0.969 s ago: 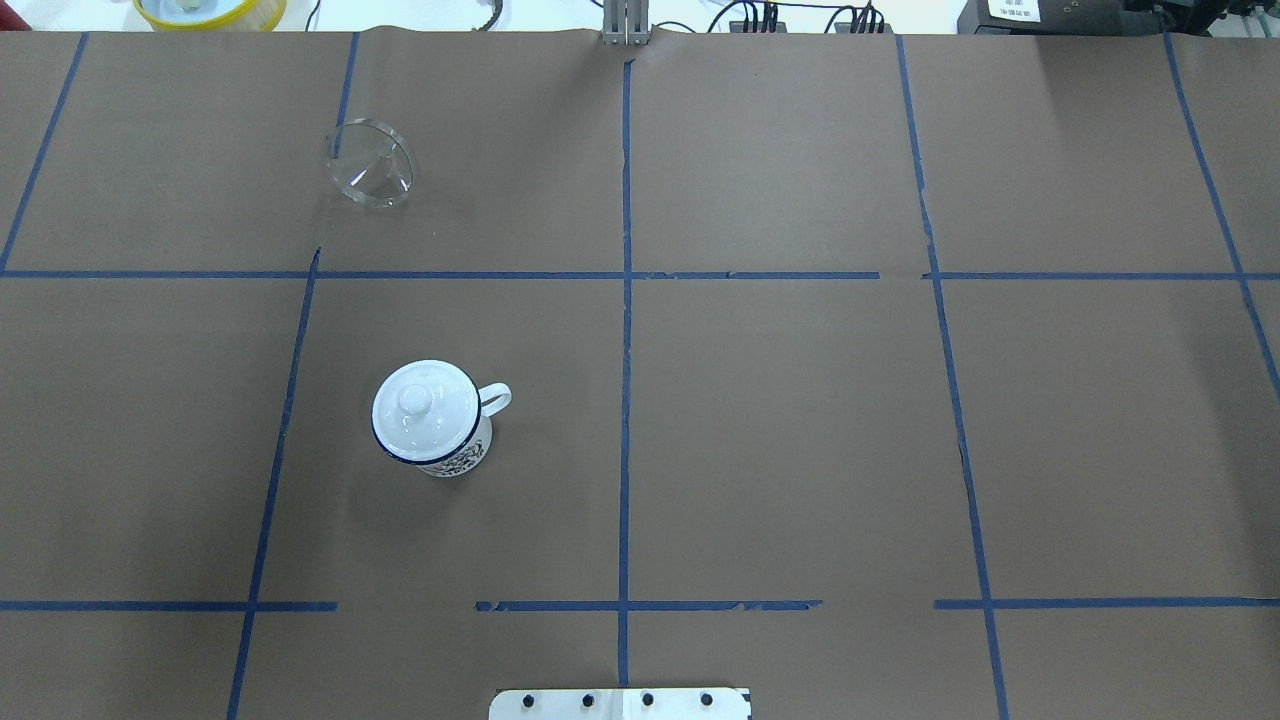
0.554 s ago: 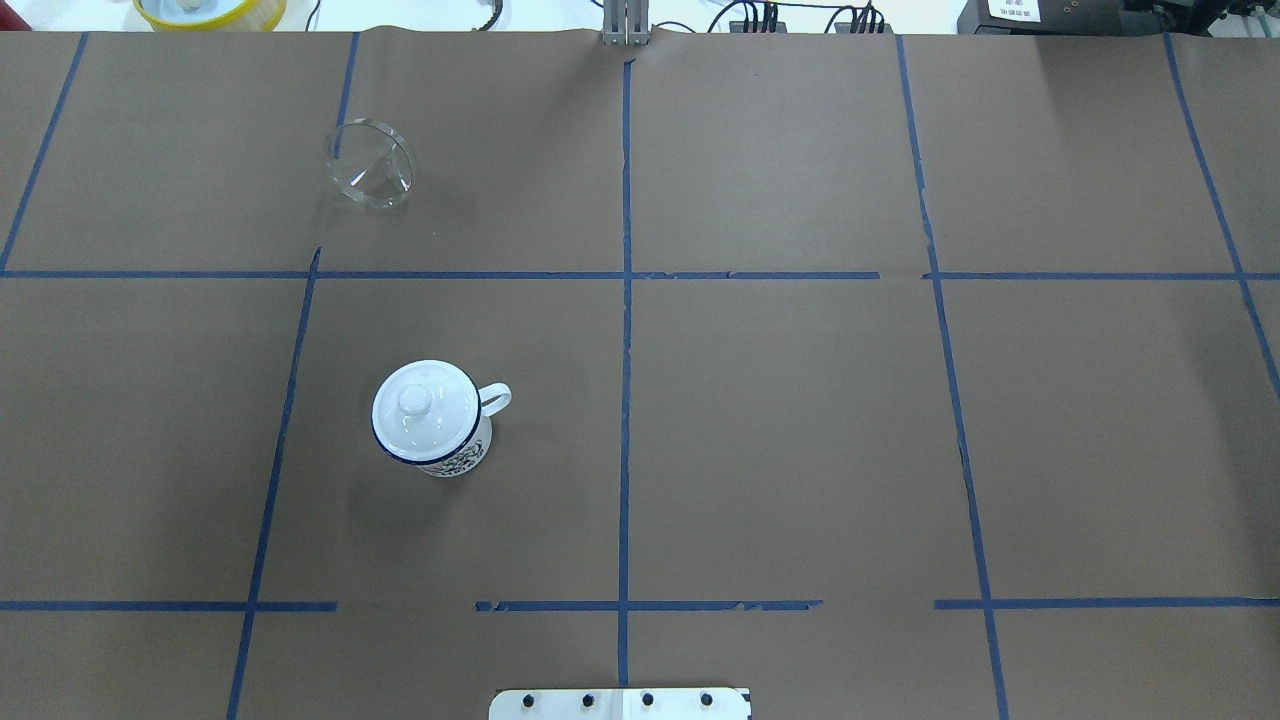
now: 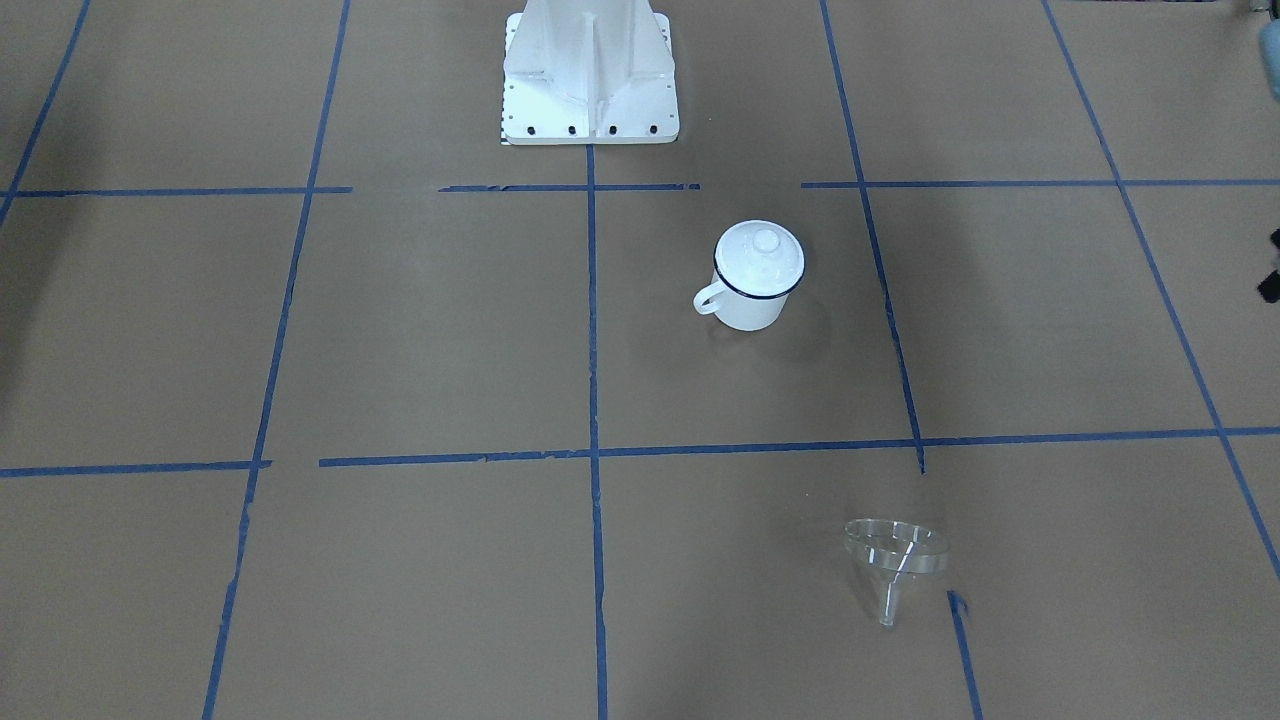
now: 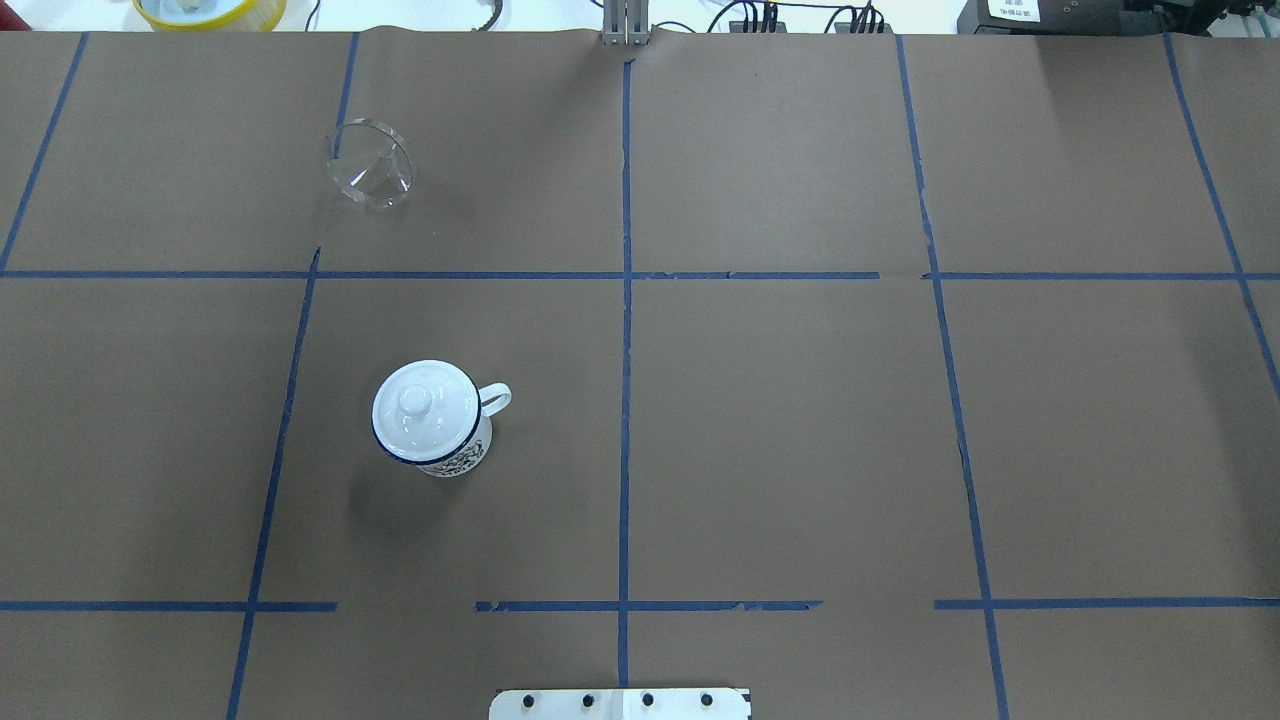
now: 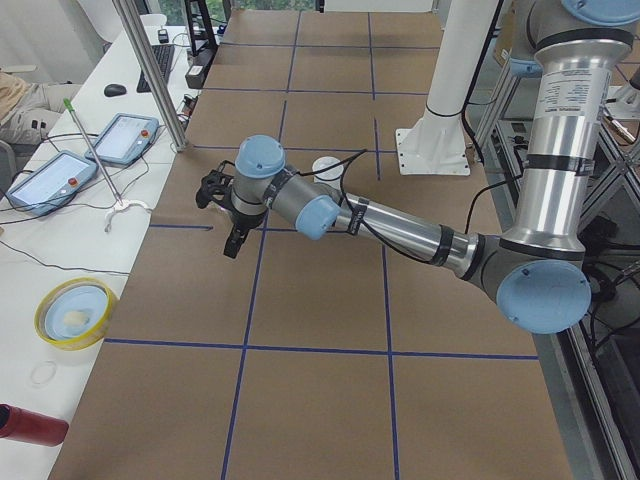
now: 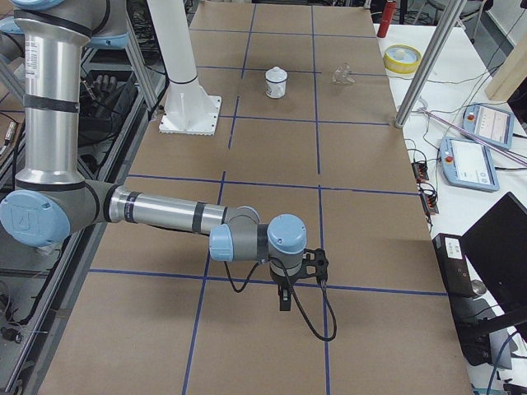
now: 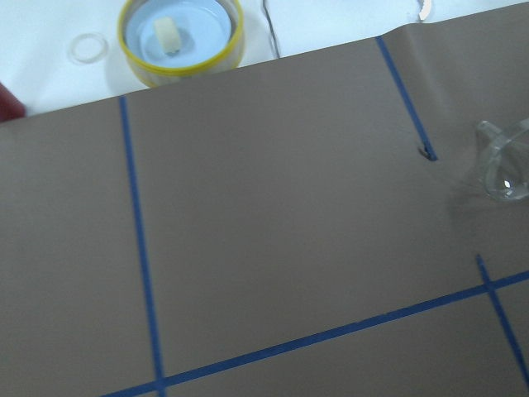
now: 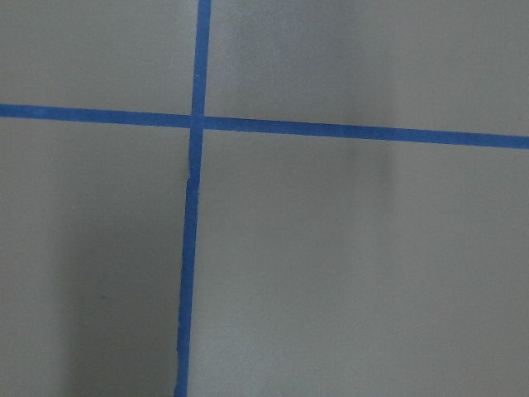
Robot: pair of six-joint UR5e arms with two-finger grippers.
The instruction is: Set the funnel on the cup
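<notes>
The clear funnel (image 4: 370,175) lies on its side at the far left of the table, also in the front view (image 3: 893,560) and at the right edge of the left wrist view (image 7: 504,161). The white cup (image 4: 445,445) with a dark blue rim stands nearer the robot's base, handle to the right, with its knobbed lid (image 4: 420,400) on it; it also shows in the front view (image 3: 757,290). My left gripper (image 5: 228,235) hangs above the table's left end, apart from both. My right gripper (image 6: 285,303) hangs over the right end. I cannot tell whether either is open or shut.
A yellow-rimmed dish (image 7: 180,37) sits on the white bench beyond the table's far edge. The robot's white pedestal (image 3: 590,80) stands at the near edge. A metal post (image 5: 150,70) and pendant tablets (image 5: 125,138) are at the far side.
</notes>
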